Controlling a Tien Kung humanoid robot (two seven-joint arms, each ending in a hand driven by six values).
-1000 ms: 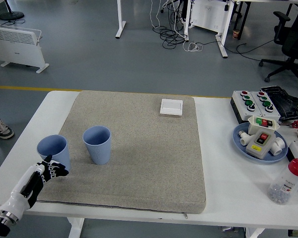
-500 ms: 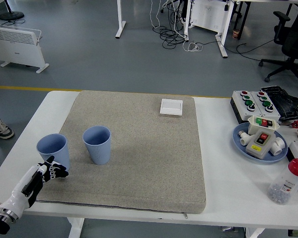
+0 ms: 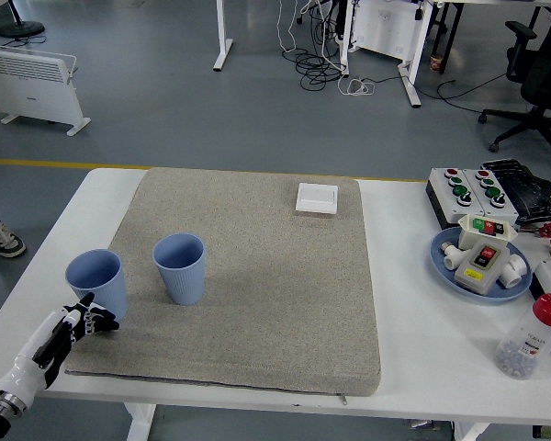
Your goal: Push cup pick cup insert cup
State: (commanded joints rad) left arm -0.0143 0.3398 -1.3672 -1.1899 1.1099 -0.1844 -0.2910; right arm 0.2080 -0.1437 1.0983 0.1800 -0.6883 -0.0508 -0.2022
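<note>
Fingers (image 3: 99, 319) of left hand (image 3: 78, 324) loosely spread, empty, near ribbed blue cup (image 3: 97, 282), coarse grey mat (image 3: 257, 276)

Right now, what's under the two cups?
Both the left cup and right cup stand upright on the grey mat, which lies on the table. The tabletop beneath the mat is hidden.

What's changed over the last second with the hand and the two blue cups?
The left hand drew back toward the table's near-left corner, away from the left blue cup, holding nothing. That cup edged slightly left. The right blue cup stayed put.
</note>
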